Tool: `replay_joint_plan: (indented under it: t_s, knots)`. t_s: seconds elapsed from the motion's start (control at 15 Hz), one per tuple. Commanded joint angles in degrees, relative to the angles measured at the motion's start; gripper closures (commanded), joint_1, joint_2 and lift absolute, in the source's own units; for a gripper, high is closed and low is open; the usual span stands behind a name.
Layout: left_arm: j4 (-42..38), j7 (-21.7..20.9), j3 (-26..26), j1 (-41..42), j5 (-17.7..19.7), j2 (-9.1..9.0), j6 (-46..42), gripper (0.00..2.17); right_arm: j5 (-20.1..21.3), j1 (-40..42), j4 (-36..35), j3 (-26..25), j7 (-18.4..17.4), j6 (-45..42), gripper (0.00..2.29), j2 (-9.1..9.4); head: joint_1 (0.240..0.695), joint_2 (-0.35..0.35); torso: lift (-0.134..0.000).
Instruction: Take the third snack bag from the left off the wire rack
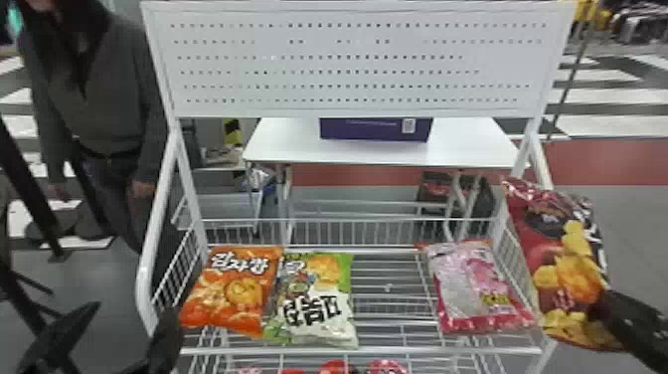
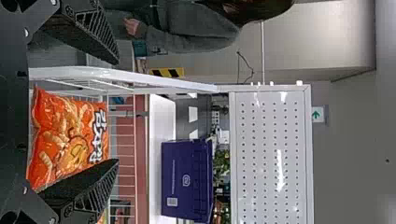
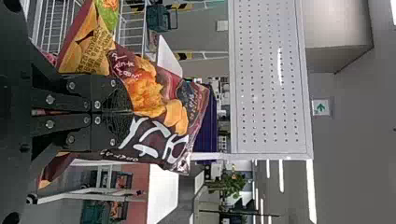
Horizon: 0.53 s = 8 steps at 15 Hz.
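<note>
The dark red bag is at the right edge of the frame, outside the rack. The right gripper is clamped on its near end, and it seems lifted clear so the rack's side wires cannot snag it. The bare slot between the green bag and pink bag is probably where it lay. At lower left, the left gripper waits with fingers apart, near the orange bag.
</note>
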Motion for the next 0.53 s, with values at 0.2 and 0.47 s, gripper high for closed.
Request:
replay_joint_plan:
  t_s: [0.2, 0.47]
  knots:
    - [-0.1, 0.0, 0.5, 0.3, 0.3, 0.02, 0.1, 0.14, -0.1, 0.7, 0.5, -1.3, 0.0, -0.1, 2.25, -0.09, 0.499, 0.0, 0.0]
    - [-0.3, 0.0, 0.5, 0.3, 0.3, -0.07, 0.1, 0.14, -0.1, 1.2, 0.7, -1.9, 0.0, -0.8, 2.25, 0.0, 0.499, 0.0, 0.0]
